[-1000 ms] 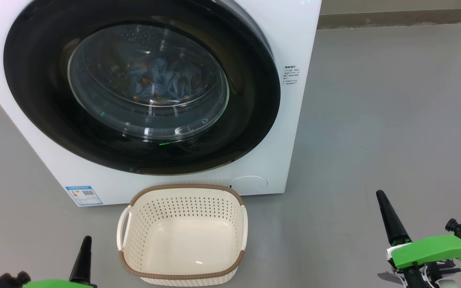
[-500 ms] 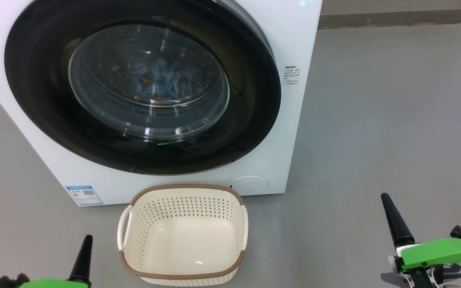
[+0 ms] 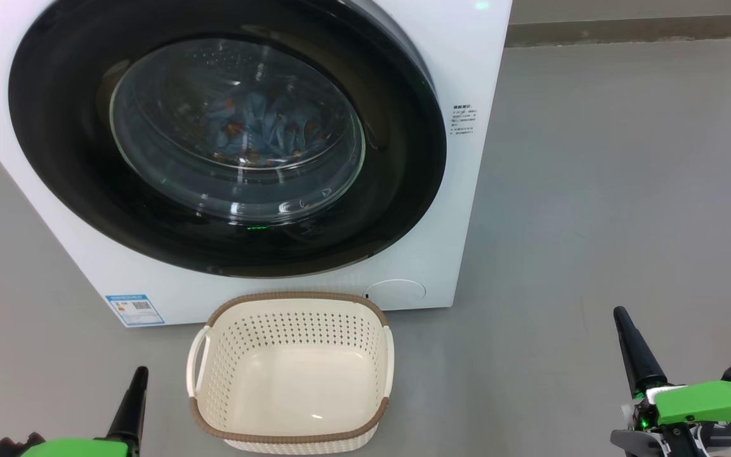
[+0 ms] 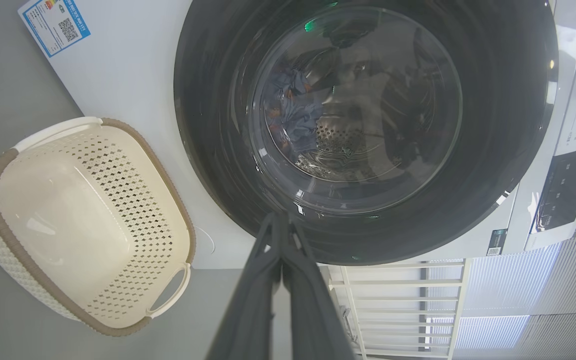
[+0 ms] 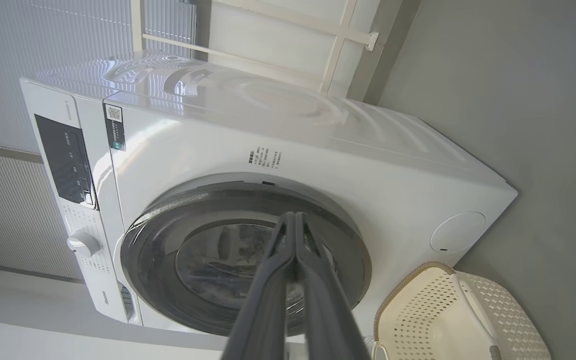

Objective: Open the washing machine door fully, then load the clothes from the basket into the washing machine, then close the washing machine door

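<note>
Head view: the left gripper point(image 3: 141, 378), its two dark fingers pressed together into one point and grasping nothing, sits just left of the basket's point(image 3: 296, 296) near corner. The right gripper point(image 3: 622, 318), likewise clenched and empty, stands well off to the basket's right over the bare grey floor point(image 3: 594, 190). The basket is cream with a brown rim. It sits upright and empty, open side up, between the two grippers. Its long axis runs side to side, with a loop handle at each short end, parallel to the front of the washing machine point(image 3: 467, 209) just behind it. Above and behind the basket, the washing machine door point(image 3: 54, 139) lies flat against that front, and its glass bowl bulges away from the robot. The clothes point(image 3: 257, 124) are a blue heap with orange specks, lying inside behind the glass. A blue sticker point(image 3: 134, 310) is at the machine's foot behind the basket's left corner, and a round flap point(image 3: 395, 292) is behind its right corner. The left wrist view looks along closed fingers point(image 4: 253, 300) into the window and adds the perforated steel drum point(image 4: 338, 145) beside the clothes. The right wrist view, along its own shut fingers point(image 5: 268, 300), adds the machine's top and side, a dark control panel point(image 5: 63, 160) and a white knob point(image 5: 83, 243), on the end of the machine farthest from the basket.
</note>
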